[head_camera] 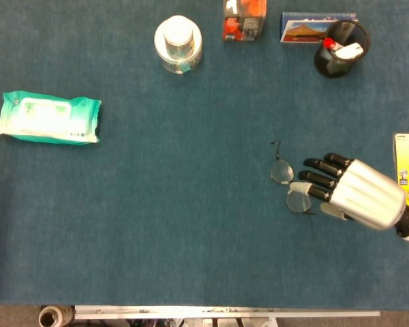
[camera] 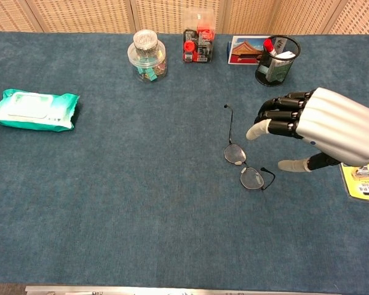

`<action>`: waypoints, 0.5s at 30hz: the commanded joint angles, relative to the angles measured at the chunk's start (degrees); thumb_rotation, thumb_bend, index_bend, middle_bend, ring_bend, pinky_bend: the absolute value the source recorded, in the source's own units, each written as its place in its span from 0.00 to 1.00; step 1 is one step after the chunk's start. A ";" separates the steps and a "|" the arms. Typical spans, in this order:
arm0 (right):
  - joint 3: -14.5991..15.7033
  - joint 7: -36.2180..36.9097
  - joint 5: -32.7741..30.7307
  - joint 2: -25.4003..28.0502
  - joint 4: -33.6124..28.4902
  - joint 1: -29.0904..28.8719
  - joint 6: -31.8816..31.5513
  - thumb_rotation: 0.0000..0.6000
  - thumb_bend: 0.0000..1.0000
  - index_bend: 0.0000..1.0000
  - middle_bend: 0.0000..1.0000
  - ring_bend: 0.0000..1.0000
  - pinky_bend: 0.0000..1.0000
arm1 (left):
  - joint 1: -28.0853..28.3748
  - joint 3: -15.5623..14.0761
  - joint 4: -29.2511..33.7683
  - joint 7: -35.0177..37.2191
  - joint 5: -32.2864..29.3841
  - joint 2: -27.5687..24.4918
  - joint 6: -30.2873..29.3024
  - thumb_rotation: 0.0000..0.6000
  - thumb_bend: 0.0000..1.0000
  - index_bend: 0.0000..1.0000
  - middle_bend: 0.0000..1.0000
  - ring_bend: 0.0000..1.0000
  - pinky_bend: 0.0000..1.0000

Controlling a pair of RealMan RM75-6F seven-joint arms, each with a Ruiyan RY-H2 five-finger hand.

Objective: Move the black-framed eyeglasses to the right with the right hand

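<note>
Blue cloth: a dark teal-blue felt-like table [head_camera: 191, 225] covers both views edge to edge.
Chest view only: a woven tan wall panel [camera: 86, 13] runs behind the far edge, and the gap under the right hand [camera: 323, 126] is plain to see; the hand hangs above the cloth with its thumb [camera: 293, 165] reaching low toward the frames.
Head view only: a roll of tape [head_camera: 56, 316] sits below the near table edge, and from straight above the hand's fingers [head_camera: 320, 178] look as if they nearly meet the nearer lens, so contact cannot be told from there.
Right hand: fingers bent forward but apart, nothing between them; it grips nothing.
Left hand: not seen in either view.
Eyeglasses: the black-framed eyeglasses [camera: 241, 161] lie flat on the cloth, right of centre, just beside the fingertips and to their left.
Look of them: thin dark wire rims, 2 round clear lenses set on a slant, 1 temple [camera: 229, 126] stretched straight toward the far edge, the other a short stub by the nearer lens.
Far row: a clear lidded jar [camera: 147, 55], a small clear box with red pieces [camera: 198, 44], a picture card [camera: 246, 49] and a black mesh pen cup [camera: 277, 61].
Left side: a green pack of wet wipes [camera: 34, 110].
Right edge: a yellow packet [camera: 361, 182], partly cut off.
</note>
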State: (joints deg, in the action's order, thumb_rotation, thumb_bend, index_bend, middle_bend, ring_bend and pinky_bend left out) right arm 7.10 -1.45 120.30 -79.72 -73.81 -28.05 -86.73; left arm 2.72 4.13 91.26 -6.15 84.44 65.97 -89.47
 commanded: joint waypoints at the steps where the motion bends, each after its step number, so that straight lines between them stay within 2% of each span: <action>1: 0.33 -0.31 0.69 0.89 -1.15 0.55 -1.78 1.00 0.00 0.37 0.42 0.31 0.47 | 0.02 0.16 -0.04 -0.03 -0.27 0.04 0.04 1.00 0.34 0.47 0.57 0.42 0.52; 6: 1.29 -1.48 2.35 1.93 -3.23 0.99 -3.00 1.00 0.00 0.37 0.42 0.31 0.47 | -0.06 0.26 0.02 -0.40 -0.32 0.18 -0.23 1.00 0.34 0.47 0.57 0.42 0.52; 15: 1.22 -2.05 2.15 0.57 -3.79 0.42 -0.96 1.00 0.00 0.37 0.42 0.31 0.47 | -0.07 0.29 0.05 -0.14 -0.30 0.12 -0.26 1.00 0.34 0.47 0.57 0.42 0.52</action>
State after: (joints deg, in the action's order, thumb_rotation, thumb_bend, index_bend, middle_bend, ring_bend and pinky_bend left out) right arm 8.42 -3.52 122.62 -78.91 -77.72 -27.52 -87.95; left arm 2.66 4.41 91.31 -6.35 84.14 66.13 -89.71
